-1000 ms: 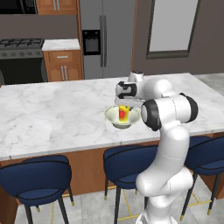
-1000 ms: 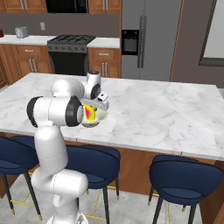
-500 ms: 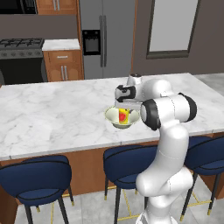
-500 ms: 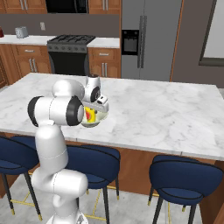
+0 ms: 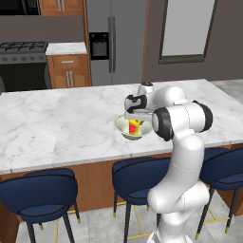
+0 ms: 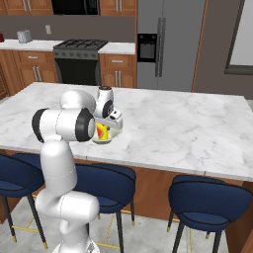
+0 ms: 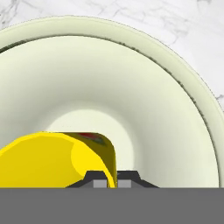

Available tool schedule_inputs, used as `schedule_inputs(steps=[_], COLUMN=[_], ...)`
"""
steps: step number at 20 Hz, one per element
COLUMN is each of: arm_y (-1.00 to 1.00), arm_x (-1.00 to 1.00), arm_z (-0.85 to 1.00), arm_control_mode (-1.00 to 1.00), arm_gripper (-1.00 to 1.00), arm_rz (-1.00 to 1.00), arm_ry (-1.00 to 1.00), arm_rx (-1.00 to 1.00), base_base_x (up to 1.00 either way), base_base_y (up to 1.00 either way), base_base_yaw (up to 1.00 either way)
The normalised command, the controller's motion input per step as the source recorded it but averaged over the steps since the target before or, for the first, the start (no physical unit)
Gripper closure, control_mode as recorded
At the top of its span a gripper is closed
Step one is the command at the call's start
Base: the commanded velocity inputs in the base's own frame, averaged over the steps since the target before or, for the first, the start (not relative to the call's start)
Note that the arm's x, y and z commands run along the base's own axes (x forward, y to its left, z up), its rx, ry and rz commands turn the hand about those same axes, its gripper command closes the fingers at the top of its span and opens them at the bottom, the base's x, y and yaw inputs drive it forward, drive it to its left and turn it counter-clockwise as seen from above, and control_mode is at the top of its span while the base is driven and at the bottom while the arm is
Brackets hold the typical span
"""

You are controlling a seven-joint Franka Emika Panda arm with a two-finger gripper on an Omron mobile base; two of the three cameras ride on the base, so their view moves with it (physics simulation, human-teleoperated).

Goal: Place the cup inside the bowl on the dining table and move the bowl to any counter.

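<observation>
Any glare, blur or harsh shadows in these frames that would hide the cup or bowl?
Left base view: even light, no glare; bowl partly behind the arm. Right base view: soft, slightly blurry. Hand view: sharp, cup cropped by the frame's lower part.

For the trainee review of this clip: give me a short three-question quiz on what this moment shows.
1. True or false: the cup is inside the bowl.
2. What are the gripper's fingertips shut on? A) the cup's wall B) the bowl's rim C) nothing
3. Which surface is the bowl over: the dining table or the wall counter?

Key: 1 true. 2 A; the tips pinch the yellow wall in the hand view. 3 the dining table; the bowl has not yet gone to a counter.
</observation>
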Motion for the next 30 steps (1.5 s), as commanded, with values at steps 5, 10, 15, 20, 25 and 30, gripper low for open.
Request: schedule_inputs(steps=[5, 10, 15, 20, 25, 30], arm_y=[0.03, 0.08, 0.08, 0.0, 0.0, 0.0], arm_x=[0.0, 0.0, 0.0, 0.0, -0.01, 0.0], arm_z=[0.0, 0.0, 0.0, 0.0, 0.14, 0.34], arm_control_mode=[-1.0, -1.0, -1.0, -1.0, -1.0, -1.0], arm_gripper=[1.0, -1.0, -1.0, -1.0, -1.0, -1.0], arm_rz=[0.0, 0.0, 0.0, 0.0, 0.0, 0.0], arm_ry=[0.0, 0.0, 0.0, 0.0, 0.0, 0.0], arm_rx=[0.0, 0.0, 0.0, 0.0, 0.0, 0.0], base_base_x=[0.0, 0.0, 0.0, 0.0, 0.0, 0.0], base_base_y=[0.0, 0.0, 0.0, 0.0, 0.0, 0.0], base_base_yaw=[0.0, 0.0, 0.0, 0.0, 0.0, 0.0])
